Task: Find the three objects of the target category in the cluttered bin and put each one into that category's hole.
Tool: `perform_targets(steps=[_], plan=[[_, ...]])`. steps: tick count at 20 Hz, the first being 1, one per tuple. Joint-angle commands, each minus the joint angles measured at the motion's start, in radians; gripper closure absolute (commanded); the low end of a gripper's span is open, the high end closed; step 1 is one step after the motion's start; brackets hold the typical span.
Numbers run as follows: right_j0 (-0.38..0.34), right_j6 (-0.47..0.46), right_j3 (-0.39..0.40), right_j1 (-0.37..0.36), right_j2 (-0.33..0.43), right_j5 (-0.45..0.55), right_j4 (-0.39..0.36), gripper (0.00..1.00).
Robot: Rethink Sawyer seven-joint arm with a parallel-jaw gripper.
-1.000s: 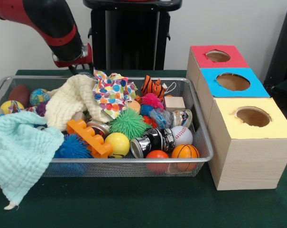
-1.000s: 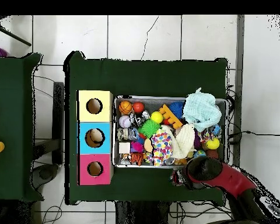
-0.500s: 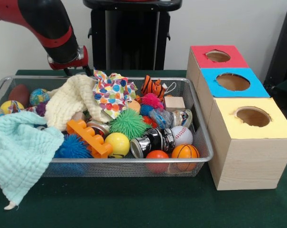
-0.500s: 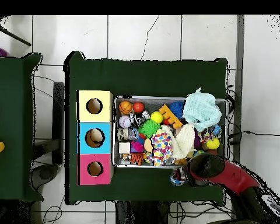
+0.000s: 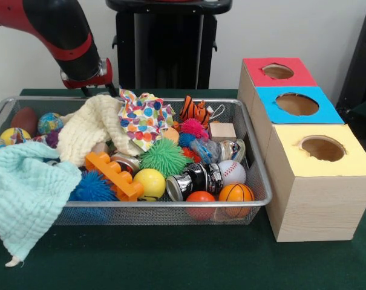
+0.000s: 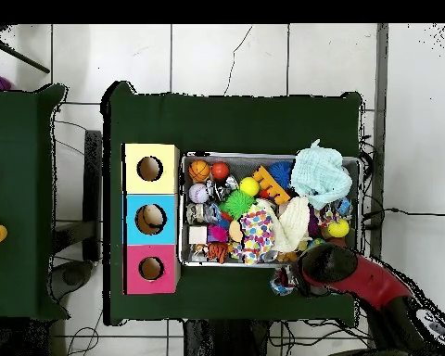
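The wire bin (image 5: 255,181) sits on the green table (image 5: 170,260) with its long axis running across the front view, parallel to the table's near edge. Just beside its right end stands a row of three wooden boxes with holes: the red box (image 5: 278,71) farthest back, the blue box (image 5: 299,104) in the middle, the yellow box (image 5: 322,148) nearest.

The bin is heaped. A cream cloth (image 5: 92,127) and a polka-dot cloth (image 5: 145,118) lie over the middle, and a mint cloth (image 5: 22,193) drapes out over the near left corner. At the near right lie a baseball (image 5: 232,171), a toy basketball (image 5: 236,194), an orange ball (image 5: 150,182) and a shiny can (image 5: 195,179) on its side, pointing along the bin. A green spiky ball (image 5: 164,157) and an orange block (image 5: 113,175) crowd the centre.

The gripper (image 5: 97,90) hangs at the bin's far rim behind the cream cloth; its jaws are wide apart. Bare table lies in front of the bin.
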Motion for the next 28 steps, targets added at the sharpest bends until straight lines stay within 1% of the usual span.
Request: perform_targets(steps=[1, 3, 10, 16, 22, 27, 28], plan=[[-0.013, 0.044, 0.007, 0.041, 0.06, -0.062, -0.039, 0.0], [-0.019, 0.052, 0.015, 0.066, 0.064, -0.088, -0.038, 0.0], [-0.024, 0.048, -0.016, 0.129, 0.074, -0.135, -0.045, 0.0], [-0.041, 0.055, -0.03, 0.214, 0.084, -0.199, -0.042, 0.0], [-0.048, 0.049, -0.049, 0.243, 0.095, -0.214, -0.049, 0.0], [-0.067, 0.008, -0.05, 0.248, 0.122, -0.231, -0.067, 0.0], [-0.062, 0.012, -0.054, 0.246, 0.119, -0.224, -0.071, 1.0]])
